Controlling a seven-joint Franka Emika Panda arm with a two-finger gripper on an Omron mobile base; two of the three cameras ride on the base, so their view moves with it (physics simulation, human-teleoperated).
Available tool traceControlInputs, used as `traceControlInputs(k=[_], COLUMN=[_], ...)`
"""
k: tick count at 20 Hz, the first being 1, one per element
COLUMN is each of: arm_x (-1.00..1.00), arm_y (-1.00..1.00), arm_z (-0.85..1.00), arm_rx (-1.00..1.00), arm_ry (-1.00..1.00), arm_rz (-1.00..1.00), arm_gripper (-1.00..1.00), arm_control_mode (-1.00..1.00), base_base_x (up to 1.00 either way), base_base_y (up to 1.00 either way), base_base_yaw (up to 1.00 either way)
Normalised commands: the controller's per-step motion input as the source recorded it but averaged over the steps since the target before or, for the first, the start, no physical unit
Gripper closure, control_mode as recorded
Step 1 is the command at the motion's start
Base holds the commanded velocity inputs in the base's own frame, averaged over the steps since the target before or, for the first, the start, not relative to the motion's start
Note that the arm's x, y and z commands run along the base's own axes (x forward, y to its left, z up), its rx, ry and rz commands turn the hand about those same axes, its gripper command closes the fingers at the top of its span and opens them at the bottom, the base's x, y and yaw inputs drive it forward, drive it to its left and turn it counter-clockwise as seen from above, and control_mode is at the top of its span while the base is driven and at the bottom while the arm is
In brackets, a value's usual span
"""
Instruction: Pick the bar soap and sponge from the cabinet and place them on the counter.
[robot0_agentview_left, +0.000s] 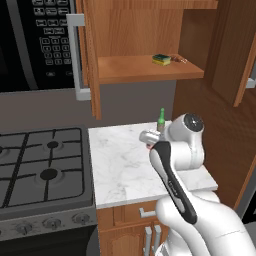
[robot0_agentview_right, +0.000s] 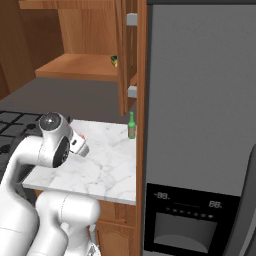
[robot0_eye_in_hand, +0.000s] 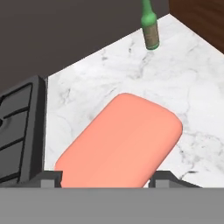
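The claw sits at the bottom of the hand view, its two dark fingertips standing apart on either side of the bar soap. The salmon-pink bar lies between them and takes up the lower middle of that frame; the tips flank its near end, but whether they press on it or merely stand beside it cannot be told. Whether the soap rests on the marble or is held above it cannot be told either.

Behind the soap spreads the white, grey-veined table. A green bottle stands upright on it at the top of the frame, close to the dark back wall. The black stove borders the table along the left edge.

In the left base view the table lies mid-frame with the bottle at its far edge and the stove to its left. At the top, the cabinet stands open, and the sponge lies on its shelf, beside a small brown item. A microwave fills the upper left.

In the right base view a grey fridge occupies the right side.
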Motion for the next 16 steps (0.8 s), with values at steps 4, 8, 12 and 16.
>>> traceControlInputs(k=[4,8,12,16], arm_x=[0.28,0.18,0.14,0.16], arm_y=[0.03,0.04,0.07,0.09], arm_z=[-0.59,-0.53,-0.48,-0.42], arm_rx=[-0.06,-0.06,-0.05,-0.05], arm_ry=[-0.01,-0.10,-0.14,-0.14], arm_rz=[0.09,0.09,0.09,0.08], arm_gripper=[1.00,1.00,1.00,1.00], arm_control_mode=[-1.00,-1.00,-1.00,-1.00], base_base_x=[0.00,0.00,0.00,0.00], base_base_y=[0.00,0.00,0.00,0.00], base_base_yaw=[0.00,0.00,0.00,0.00])
